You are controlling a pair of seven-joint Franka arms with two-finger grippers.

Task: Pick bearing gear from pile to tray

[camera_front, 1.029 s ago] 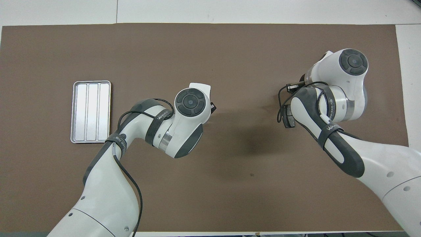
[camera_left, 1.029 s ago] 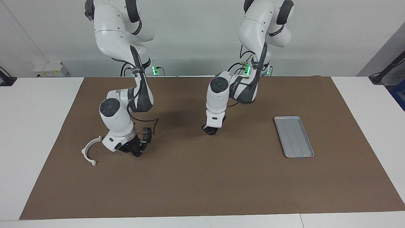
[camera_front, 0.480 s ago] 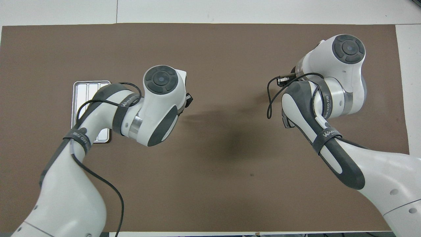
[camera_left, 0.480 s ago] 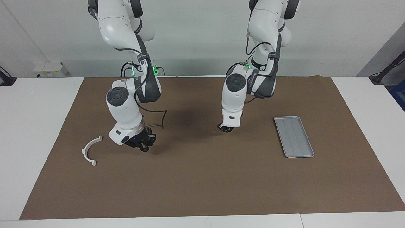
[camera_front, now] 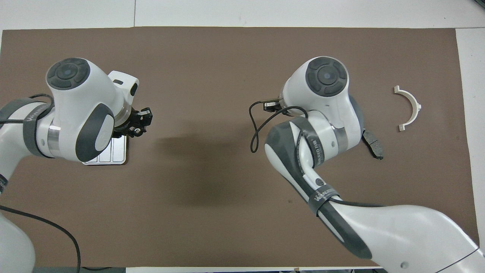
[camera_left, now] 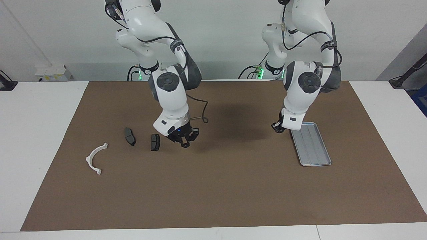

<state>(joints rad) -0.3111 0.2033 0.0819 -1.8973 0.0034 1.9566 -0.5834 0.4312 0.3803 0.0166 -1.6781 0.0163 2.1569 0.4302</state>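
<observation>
Left claw (camera_left: 277, 127) hangs by the tray (camera_left: 315, 151) edge nearest the right arm; can't tell if it's spread or pinching a bearing gear, none made out anywhere. To do well: centre over the tray, go low, then release so a round part doesn't roll off the low rim. Tray looks empty. Right claw (camera_left: 183, 140) partly open, moving away from two brake pads (camera_left: 155, 142); white bracket (camera_left: 95, 158) farther toward the right arm's end of the tabletop.

tray (camera_left: 316, 156) at left arm's end | brake pads (camera_left: 155, 142) beside bracket (camera_left: 95, 159), right arm's end
</observation>
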